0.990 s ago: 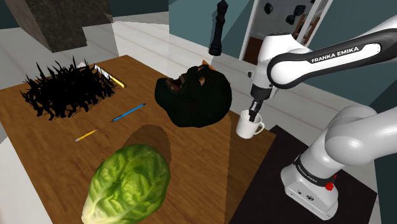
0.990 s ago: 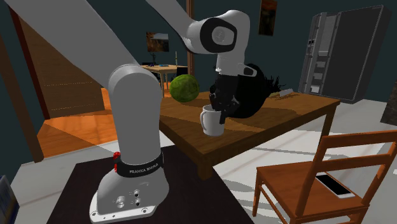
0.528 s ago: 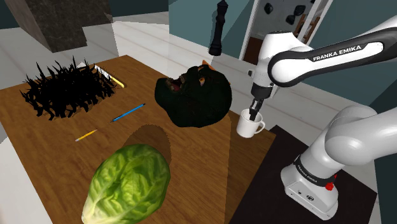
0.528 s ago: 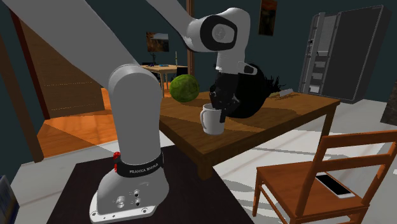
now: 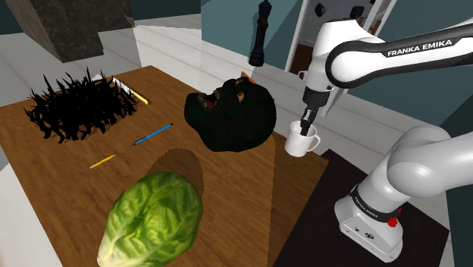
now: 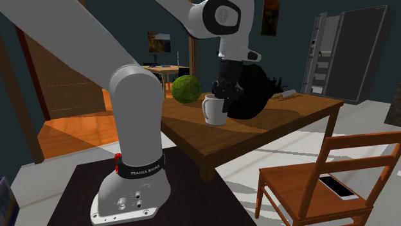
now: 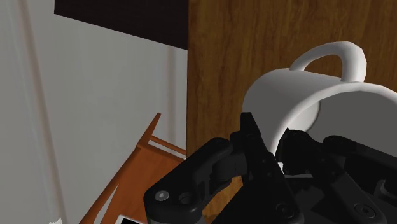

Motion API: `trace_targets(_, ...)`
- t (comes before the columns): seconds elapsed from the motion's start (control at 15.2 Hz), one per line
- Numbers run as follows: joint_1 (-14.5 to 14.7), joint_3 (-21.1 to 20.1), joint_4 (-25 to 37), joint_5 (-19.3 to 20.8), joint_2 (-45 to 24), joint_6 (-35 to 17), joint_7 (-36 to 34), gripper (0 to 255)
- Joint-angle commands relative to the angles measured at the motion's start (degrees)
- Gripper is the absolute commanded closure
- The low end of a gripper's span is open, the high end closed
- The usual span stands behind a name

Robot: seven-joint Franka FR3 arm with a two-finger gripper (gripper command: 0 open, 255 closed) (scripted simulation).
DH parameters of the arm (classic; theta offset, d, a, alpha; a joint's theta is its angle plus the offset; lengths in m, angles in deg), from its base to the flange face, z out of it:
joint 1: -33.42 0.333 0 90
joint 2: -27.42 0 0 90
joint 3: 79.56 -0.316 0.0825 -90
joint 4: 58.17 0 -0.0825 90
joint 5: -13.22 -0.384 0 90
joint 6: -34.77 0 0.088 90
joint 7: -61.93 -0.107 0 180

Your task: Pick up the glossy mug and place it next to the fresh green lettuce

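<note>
**Gripping a white mug by its rim, far from the lettuce**

Shows the black tool point(image 5: 305, 127) closed on the rim of a glossy white mug point(image 5: 302, 142), pinching the wall with one finger inside the cup and the other outside. Holds nothing else. Carries the mug tilted beneath the tool, seemingly just clear of the brown wooden tabletop point(image 5: 76, 163) and close to its edge, with the handle turned away from the fingers.

Places the green lettuce point(image 5: 155, 220) well apart from the tool, right across the tabletop and nowhere near the mug. Sets a black rounded lump point(image 5: 231, 114) near the tool, just beside the straight line from mug to lettuce.

Reads as the carrying stage: grasp apparently made, placing not yet done. Probably calls for a long sideways carry across the tabletop, passing the lump on its open side, then lowering the mug upright just beside the lettuce. Carries some risk, since pinching only the thin rim of a tilted mug could allow a swing or slip on the way.
</note>
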Motion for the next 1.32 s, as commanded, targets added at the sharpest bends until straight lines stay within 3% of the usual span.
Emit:
trace_targets(0.0,-0.1,0.1,1.0,0.1,0.9,1.9,0.0,255)
trace_targets(1.25,-0.2,0.6,14.2,0.7,3.6,17.8,-0.6,255)
